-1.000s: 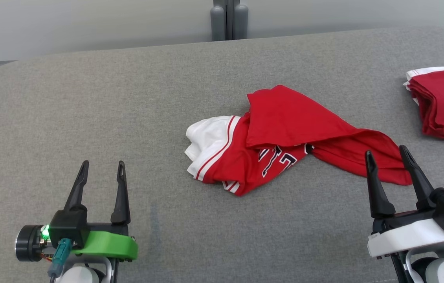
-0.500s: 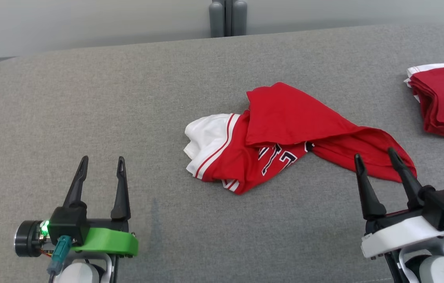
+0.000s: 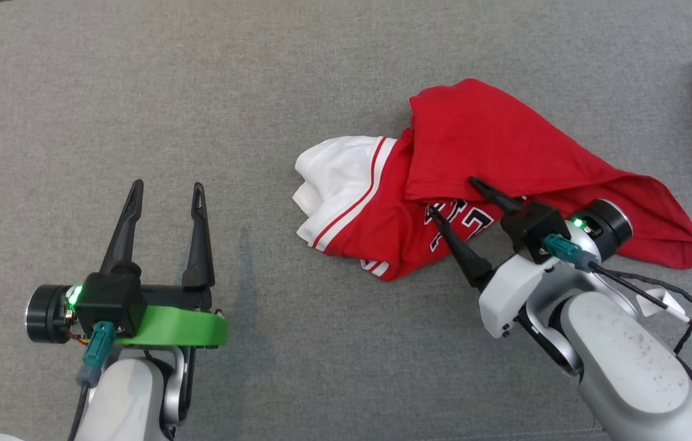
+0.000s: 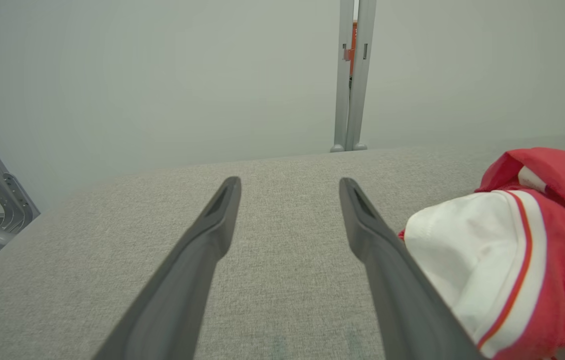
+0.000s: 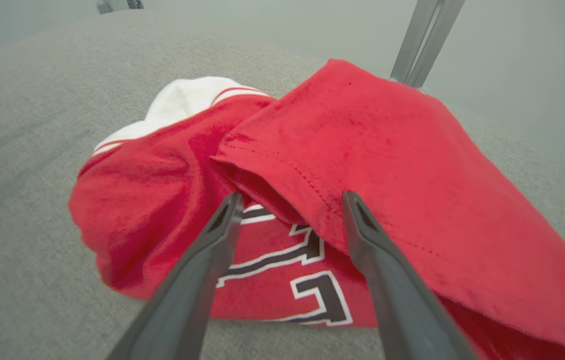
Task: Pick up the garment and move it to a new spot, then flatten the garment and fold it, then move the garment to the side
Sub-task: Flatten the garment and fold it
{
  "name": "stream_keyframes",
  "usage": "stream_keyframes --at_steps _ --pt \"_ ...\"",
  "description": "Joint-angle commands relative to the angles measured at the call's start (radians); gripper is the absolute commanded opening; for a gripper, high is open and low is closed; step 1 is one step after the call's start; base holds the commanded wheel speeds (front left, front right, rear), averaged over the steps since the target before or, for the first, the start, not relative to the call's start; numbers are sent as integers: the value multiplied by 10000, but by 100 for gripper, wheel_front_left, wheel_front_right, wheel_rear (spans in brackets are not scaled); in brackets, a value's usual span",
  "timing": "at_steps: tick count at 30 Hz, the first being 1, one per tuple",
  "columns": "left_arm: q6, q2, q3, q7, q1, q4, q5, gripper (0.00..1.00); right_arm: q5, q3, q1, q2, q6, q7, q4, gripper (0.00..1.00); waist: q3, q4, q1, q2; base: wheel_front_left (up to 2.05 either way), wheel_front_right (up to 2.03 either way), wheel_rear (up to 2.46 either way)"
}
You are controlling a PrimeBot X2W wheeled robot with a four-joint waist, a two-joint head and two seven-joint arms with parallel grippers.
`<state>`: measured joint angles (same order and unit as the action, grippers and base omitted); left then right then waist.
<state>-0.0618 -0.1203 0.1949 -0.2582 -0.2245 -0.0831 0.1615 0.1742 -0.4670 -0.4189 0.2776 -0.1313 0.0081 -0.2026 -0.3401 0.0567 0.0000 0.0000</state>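
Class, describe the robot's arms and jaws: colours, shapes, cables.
Both have pale grey forearms and long, dark, tapered jaws. The left arm carries a green bracket and teal plug; the right arm a white bracket, teal plug and black cables.

The head view looks steeply down from above on the grey pad, with the left gripper at lower left and the right gripper reaching in from lower right over the garment. The left wrist view sits low and near the pad. It faces almost level along its fingers toward the far edge, a wall and a post, and catches the white sleeve at its right. The right wrist view hangs close over the garment, tilted down. Its blurred background is probably the same wall and post. All three views share the garment's sleeve end.
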Motion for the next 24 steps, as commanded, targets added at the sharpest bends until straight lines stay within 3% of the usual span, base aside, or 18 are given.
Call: stream_keyframes --at_steps 1,3,4,5,6,13,17,23,24 --pt "-30 -7 -14 -75 -191 -18 -108 100 -143 -165 -294 115 12 73 -181 100 -358 112 0 0 0 0 0" --pt "-24 4 -2 -64 -265 -41 -127 100 -241 -487 -712 188 12 149 -508 100 -430 121 0 0 0 0 0" --pt "-21 9 4 -68 -298 -49 -139 100 -276 -605 -925 220 12 122 -637 62 -460 126 0 0 0 0 0" --pt "-18 14 9 -70 -316 -60 -133 100 -317 -656 -1082 267 12 87 -723 35 -477 130 0 0 0 0 0" --pt "-16 20 12 -73 -331 -66 -131 100 -286 -674 -1212 282 12 16 -796 0 -496 134 0 0 0 0 0" --pt "-9 61 -47 -78 -327 10 -176 100 142 67 -1568 284 13 -808 -651 0 -434 105 0 0 0 0 0" --pt "30 95 -43 -77 -345 38 -204 100 465 1343 -1800 456 13 -911 -904 0 -405 119 0 0 0 0 0" --pt "101 184 41 -72 -461 34 -221 100 911 3432 -2241 565 12 -1168 -2348 0 -538 286 0 0 0 0 0" --pt "116 200 55 -71 -463 31 -219 100 1002 3733 -2292 563 12 -1160 -2692 28 -576 326 0 0 0 0 0"
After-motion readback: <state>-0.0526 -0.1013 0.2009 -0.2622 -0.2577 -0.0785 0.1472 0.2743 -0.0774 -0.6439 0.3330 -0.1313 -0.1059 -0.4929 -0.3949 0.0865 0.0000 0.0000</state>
